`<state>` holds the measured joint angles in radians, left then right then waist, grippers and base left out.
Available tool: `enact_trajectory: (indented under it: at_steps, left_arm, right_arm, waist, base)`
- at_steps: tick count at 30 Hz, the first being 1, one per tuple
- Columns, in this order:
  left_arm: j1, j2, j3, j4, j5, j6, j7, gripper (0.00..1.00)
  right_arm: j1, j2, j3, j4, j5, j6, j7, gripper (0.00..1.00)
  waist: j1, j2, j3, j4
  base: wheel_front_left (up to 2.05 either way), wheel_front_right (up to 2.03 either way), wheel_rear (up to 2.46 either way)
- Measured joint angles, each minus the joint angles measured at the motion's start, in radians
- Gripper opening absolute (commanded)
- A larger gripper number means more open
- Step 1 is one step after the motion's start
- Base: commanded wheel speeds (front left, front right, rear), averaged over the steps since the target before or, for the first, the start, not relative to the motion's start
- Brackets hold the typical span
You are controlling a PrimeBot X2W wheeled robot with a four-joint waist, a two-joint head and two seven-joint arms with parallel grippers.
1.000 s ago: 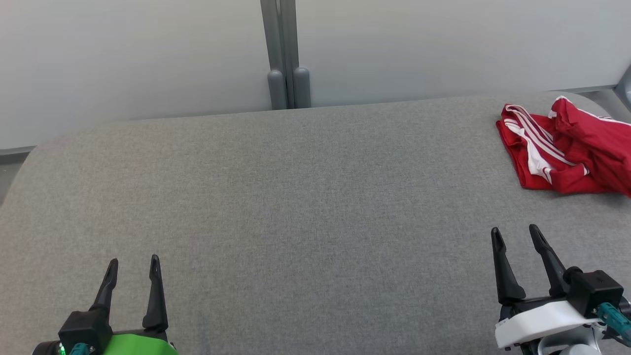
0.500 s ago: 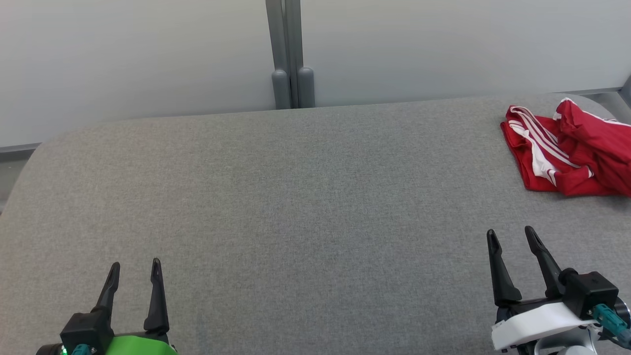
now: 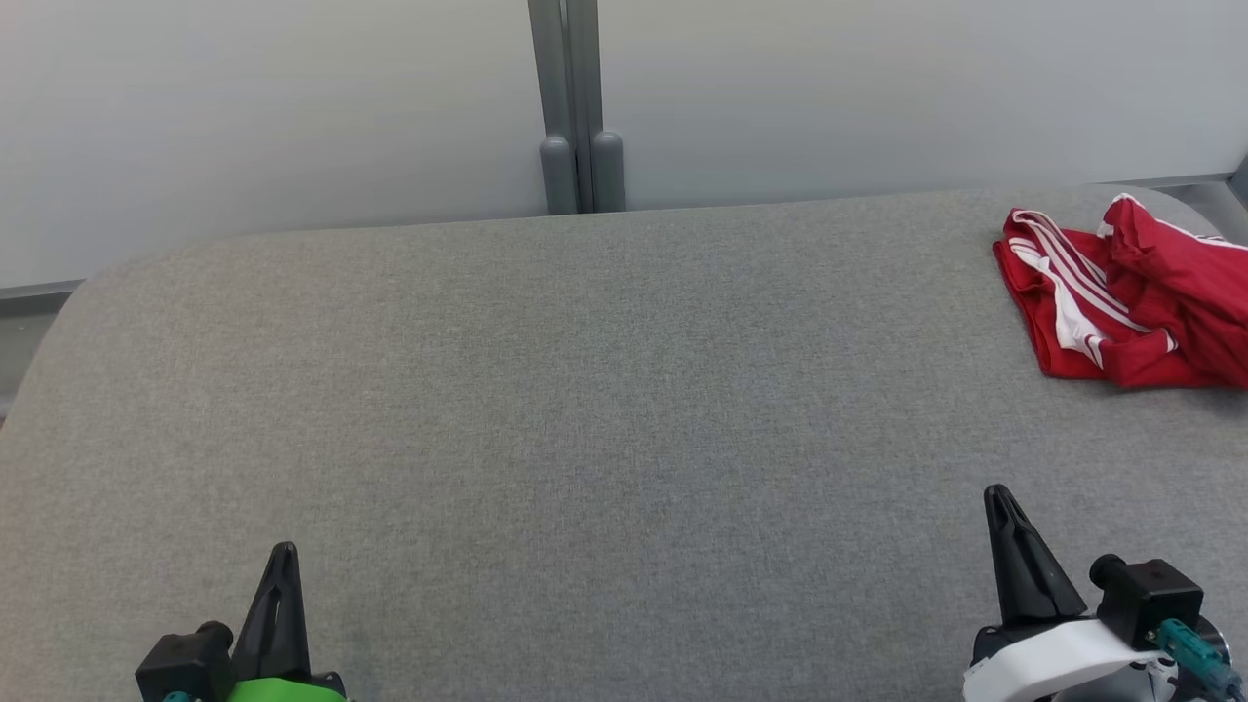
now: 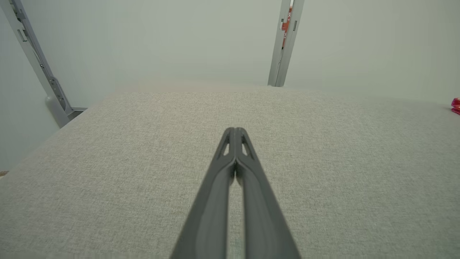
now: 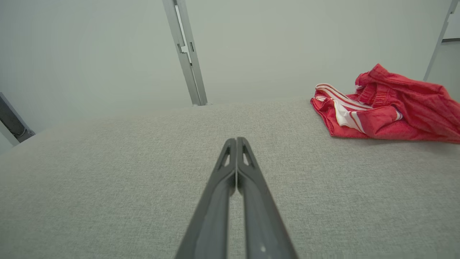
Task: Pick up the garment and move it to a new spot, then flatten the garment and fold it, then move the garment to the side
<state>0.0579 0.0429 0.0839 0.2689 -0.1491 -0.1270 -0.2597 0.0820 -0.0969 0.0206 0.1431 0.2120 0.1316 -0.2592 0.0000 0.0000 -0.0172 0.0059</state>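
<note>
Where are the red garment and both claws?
red garment [image 3: 1194, 292]: head view, crumpled red cloth.
left claw [image 4: 235, 131]: left wrist view, shut fingertips.
right claw [image 5: 236, 141]: right wrist view, shut fingertips.

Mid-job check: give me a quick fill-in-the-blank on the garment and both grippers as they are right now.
The garment is ___ with white stripes.
It lies crumpled at the far ___ of the grey surface, as the head view shows it.
The left gripper and the right gripper are both ___, holding nothing.
The ___ gripper is nearer the garment.
Missing words: red; right; shut; right.
</note>
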Motion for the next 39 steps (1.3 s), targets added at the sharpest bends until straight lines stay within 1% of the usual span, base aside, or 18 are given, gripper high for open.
enact_trajectory:
  at_steps: [19,39]
  left_arm:
    - [-0.015,-0.001,0.006,0.000,-0.354,0.000,0.092,0.00]
    - [-0.055,0.000,0.011,-0.005,-0.657,0.000,0.168,0.00]
  right_arm:
    - [-0.029,0.003,-0.015,0.024,0.348,0.000,0.079,0.00]
    - [-0.069,0.008,-0.037,0.045,0.643,0.000,0.150,0.00]
  waist:
    - [0.0000,0.0000,0.003,-0.001]
    - [0.0000,0.0000,0.006,-0.002]
  base:
    - [0.00,0.00,0.00]
    - [0.00,0.00,0.00]
